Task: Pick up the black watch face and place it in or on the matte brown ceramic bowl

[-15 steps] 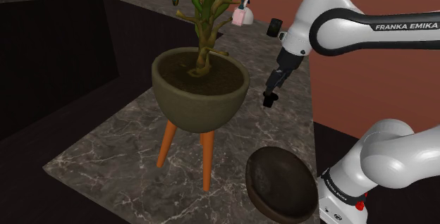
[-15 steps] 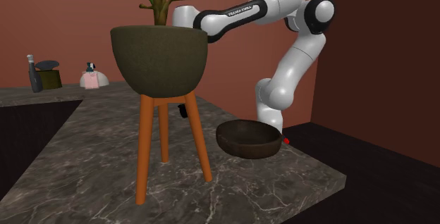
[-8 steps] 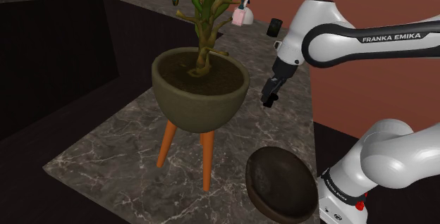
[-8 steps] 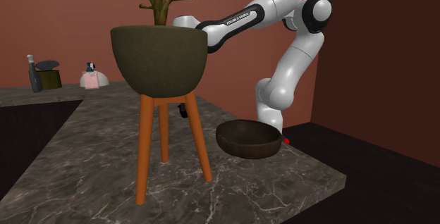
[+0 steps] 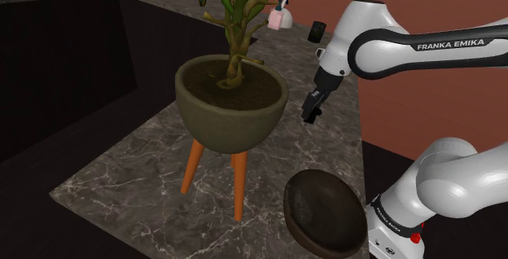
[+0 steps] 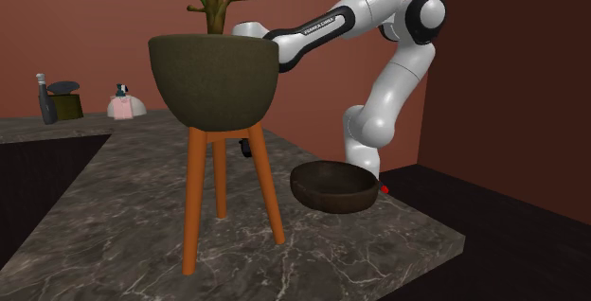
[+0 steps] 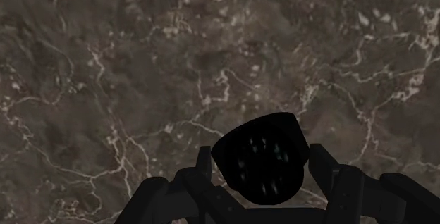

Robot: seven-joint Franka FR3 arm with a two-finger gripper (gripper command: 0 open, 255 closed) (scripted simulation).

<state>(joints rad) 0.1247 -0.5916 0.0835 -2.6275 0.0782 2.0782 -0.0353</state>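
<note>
In the shoulder view, a dark green plant pot (image 5: 231,103) stands on orange legs on a marble counter (image 5: 138,164). The gripper (image 5: 309,116) is on the pot's right, low at the counter, pointing down. The brown bowl (image 5: 324,212) sits on the counter below and to the right of the pot, near the robot's base. A pink item (image 5: 281,17) and a small black object (image 5: 317,31) sit far behind the pot.

In the second exterior view, the gripper shows between the pot's 3 legs, behind them and down at the counter. The bowl rests to the right of the legs. A dark bottle (image 6: 44,98) and an olive can (image 6: 64,102) stand far to the pot's left.

In the wrist view, the 2 fingers (image 7: 326,177) clasp the round black watch face (image 7: 262,160) between them, one at each side. The watch face is still on the counter, whose veined marble lies beyond it.
</note>
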